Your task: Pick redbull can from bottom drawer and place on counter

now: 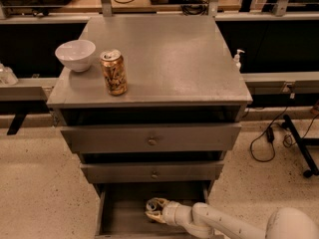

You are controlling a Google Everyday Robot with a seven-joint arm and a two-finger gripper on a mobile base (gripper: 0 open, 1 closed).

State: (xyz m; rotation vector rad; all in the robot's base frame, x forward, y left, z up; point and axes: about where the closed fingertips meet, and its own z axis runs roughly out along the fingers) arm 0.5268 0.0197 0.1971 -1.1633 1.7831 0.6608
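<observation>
The bottom drawer (119, 213) of the grey cabinet stands pulled open at the lower edge of the camera view. My gripper (155, 209) is inside it, reaching in from the lower right on the white arm (219, 223). The redbull can (153, 204) shows only as a small silvery patch right at the gripper's tip; most of it is hidden by the gripper. The counter (174, 59) is the flat grey top of the cabinet, above the two shut knobbed drawers.
A gold-brown can (113, 72) and a white bowl (75, 54) stand on the counter's left front part. A small pump bottle (239, 59) stands to the right of the cabinet. Cables (266, 143) and a stand foot (301, 151) lie on the floor at right.
</observation>
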